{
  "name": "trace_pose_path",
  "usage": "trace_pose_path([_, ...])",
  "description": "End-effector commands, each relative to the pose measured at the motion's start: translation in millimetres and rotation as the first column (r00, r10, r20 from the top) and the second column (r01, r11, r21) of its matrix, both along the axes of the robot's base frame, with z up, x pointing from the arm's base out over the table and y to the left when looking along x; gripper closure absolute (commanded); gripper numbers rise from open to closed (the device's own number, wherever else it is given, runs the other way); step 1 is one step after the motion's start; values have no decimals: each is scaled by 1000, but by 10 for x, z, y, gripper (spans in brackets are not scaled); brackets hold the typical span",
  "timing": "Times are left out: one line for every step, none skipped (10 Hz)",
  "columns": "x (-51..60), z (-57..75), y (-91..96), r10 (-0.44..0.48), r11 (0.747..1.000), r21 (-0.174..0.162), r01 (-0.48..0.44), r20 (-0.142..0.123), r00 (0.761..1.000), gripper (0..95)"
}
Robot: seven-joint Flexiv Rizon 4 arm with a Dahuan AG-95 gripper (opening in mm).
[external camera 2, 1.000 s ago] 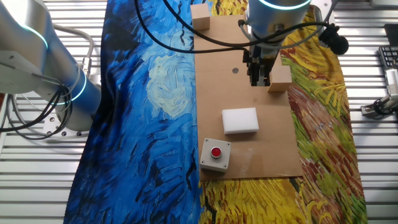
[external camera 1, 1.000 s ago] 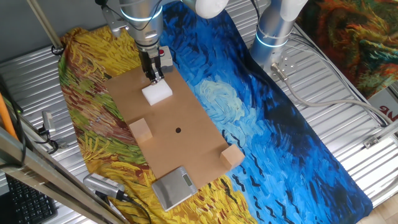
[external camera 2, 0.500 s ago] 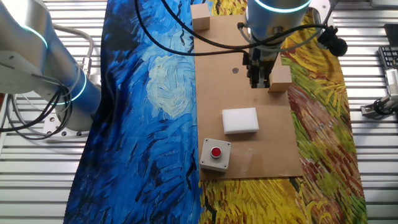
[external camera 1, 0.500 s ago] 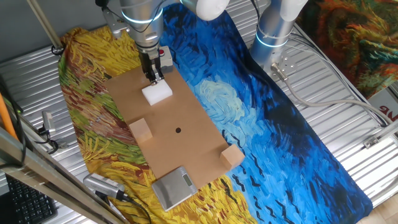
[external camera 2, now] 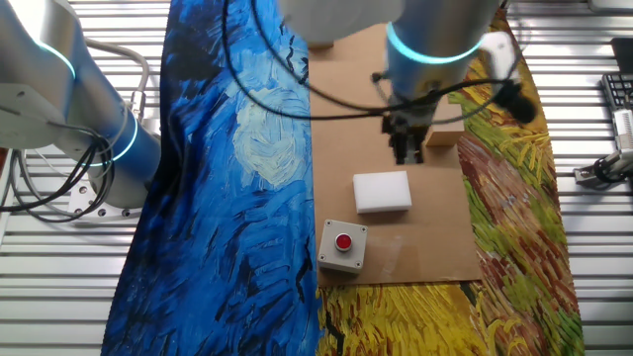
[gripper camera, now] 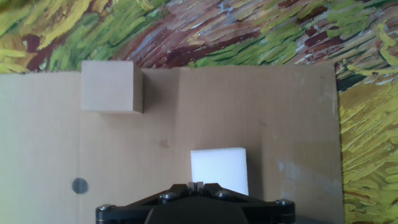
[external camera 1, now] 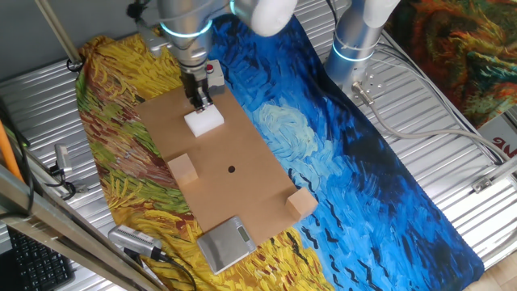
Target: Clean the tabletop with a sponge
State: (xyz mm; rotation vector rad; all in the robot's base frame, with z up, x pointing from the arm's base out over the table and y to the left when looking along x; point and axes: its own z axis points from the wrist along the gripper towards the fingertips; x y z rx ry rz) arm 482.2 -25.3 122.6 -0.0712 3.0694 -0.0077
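Note:
The tabletop (external camera 1: 242, 198) is a long brown board lying on the painted cloth, with a small dark dot (external camera 1: 231, 169) near its middle. The sponge (external camera 1: 203, 120) is a white foam block lying on the board near its far end. It also shows in the other fixed view (external camera 2: 383, 191) and in the hand view (gripper camera: 217, 169). My gripper (external camera 1: 199, 103) is shut and empty, with its fingertips together. It hangs well higher than the sponge, apart from it (external camera 2: 407, 153). In the hand view the closed gripper (gripper camera: 197, 185) sits at the sponge's near left corner.
Two tan wooden cubes (external camera 1: 182, 169) (external camera 1: 302, 202) stand on the board. A grey scale (external camera 1: 226, 245) sits at its near end and a grey box with a red button (external camera 2: 342, 245) at the far end. A second arm's base (external camera 1: 355, 40) stands beside the blue-and-yellow cloth (external camera 1: 323, 145).
My gripper has moved a little down toward the sponge and is still well above it. It stays shut. The sponge has not moved.

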Motion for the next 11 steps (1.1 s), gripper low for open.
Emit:
trace_pose_path([12, -40, -3, 13, 1000, 2, -13, -8, 1000, 950])
trace_pose_path([17, -67, -10, 17, 1000, 2, -17, -9, 1000, 950])
trace_pose_path([23, -105, -23, 21, 1000, 3, -21, -8, 1000, 950])
trace_pose_path([34, -177, -45, 28, 1000, 2, -28, -2, 1000, 950])
trace_pose_path([38, -204, -50, 30, 1000, 5, -30, -1, 1000, 950])
trace_pose_path([40, -224, -57, 30, 1000, 3, -30, -3, 1000, 950])
trace_pose_path([36, -219, -77, 34, 999, 2, -34, -4, 999, 950])
trace_pose_path([32, -216, -98, 36, 999, 1, -36, -6, 999, 950])
trace_pose_path([26, -221, -144, 41, 999, 3, -41, -6, 999, 950])
trace_pose_path([29, -233, -180, 46, 999, 3, -46, -6, 999, 950])
trace_pose_path([31, -248, -202, 51, 999, 4, -51, -5, 999, 950])
